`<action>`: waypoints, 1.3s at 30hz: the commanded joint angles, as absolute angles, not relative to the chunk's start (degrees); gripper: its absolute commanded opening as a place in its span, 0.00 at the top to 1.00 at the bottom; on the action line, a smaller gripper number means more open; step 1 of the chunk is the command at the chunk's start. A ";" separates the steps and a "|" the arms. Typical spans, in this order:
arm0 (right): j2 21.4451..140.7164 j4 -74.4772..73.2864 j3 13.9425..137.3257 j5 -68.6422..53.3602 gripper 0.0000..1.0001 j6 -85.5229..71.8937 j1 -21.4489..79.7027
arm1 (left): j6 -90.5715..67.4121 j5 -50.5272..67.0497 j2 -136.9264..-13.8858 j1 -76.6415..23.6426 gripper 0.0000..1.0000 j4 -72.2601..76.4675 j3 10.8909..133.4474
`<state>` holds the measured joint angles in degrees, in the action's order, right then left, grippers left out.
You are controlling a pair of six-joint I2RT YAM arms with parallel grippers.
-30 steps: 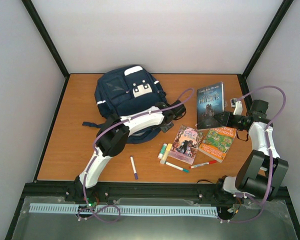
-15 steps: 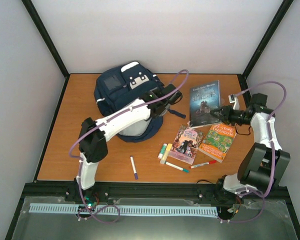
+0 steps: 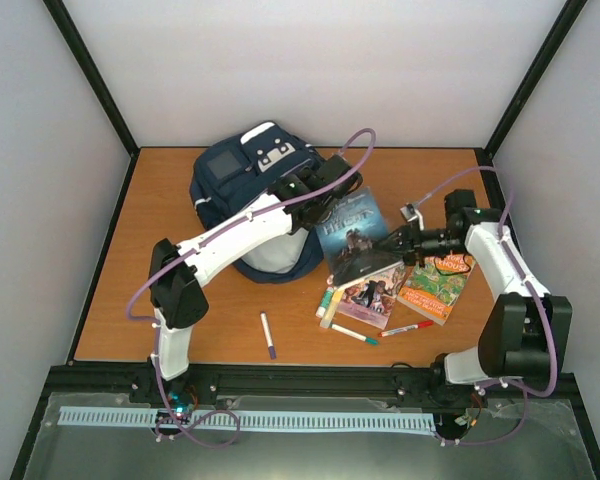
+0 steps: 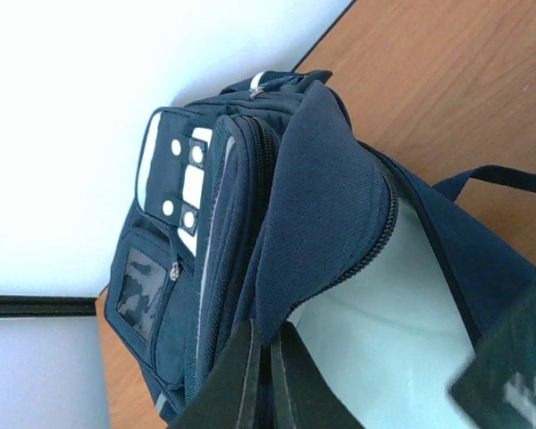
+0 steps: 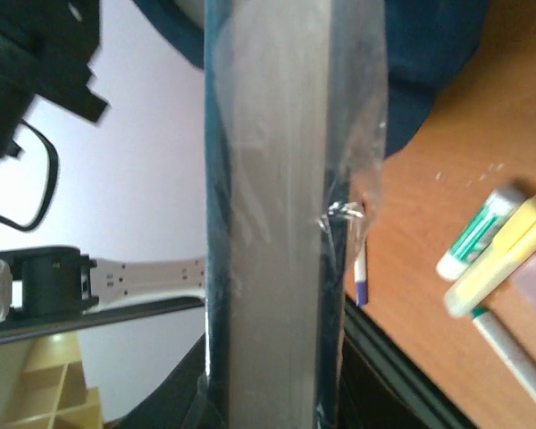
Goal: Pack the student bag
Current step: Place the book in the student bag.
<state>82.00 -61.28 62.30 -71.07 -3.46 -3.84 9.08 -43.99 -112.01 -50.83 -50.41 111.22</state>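
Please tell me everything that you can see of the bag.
The bag is large, of navy fabric, with thin white stripes, white patches, front pockets and dark straps. It rests on the table toward the far edge, left of centre, with its front pockets facing up. The main zip is open and shows a pale lining. The left tool pinches the open flap and holds it up.

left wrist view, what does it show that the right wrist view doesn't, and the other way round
Only left wrist: the left gripper pinching the flap of the student bag, its pale lining open, white front patches. Only right wrist: the wrapped edge of the dark book close up, a green marker, a yellow highlighter, a purple pen. Both: navy bag fabric, the book, the wooden table.
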 commanded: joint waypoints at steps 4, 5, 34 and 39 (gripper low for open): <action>77.15 -55.22 58.27 -77.68 0.97 -11.15 3.97 | 11.62 -44.86 -110.61 -50.61 0.99 -44.23 116.42; 77.21 -54.03 57.81 -77.43 0.97 -11.99 5.09 | 11.85 -44.65 -110.69 -50.62 0.99 -44.20 116.87; 103.67 -36.67 67.21 -67.27 0.97 -23.08 20.07 | 13.40 -39.21 -107.26 -50.71 0.99 -45.66 127.95; 103.62 -39.32 72.18 -68.62 0.97 -20.76 19.20 | 11.86 -37.24 -106.79 -50.71 0.99 -47.16 127.59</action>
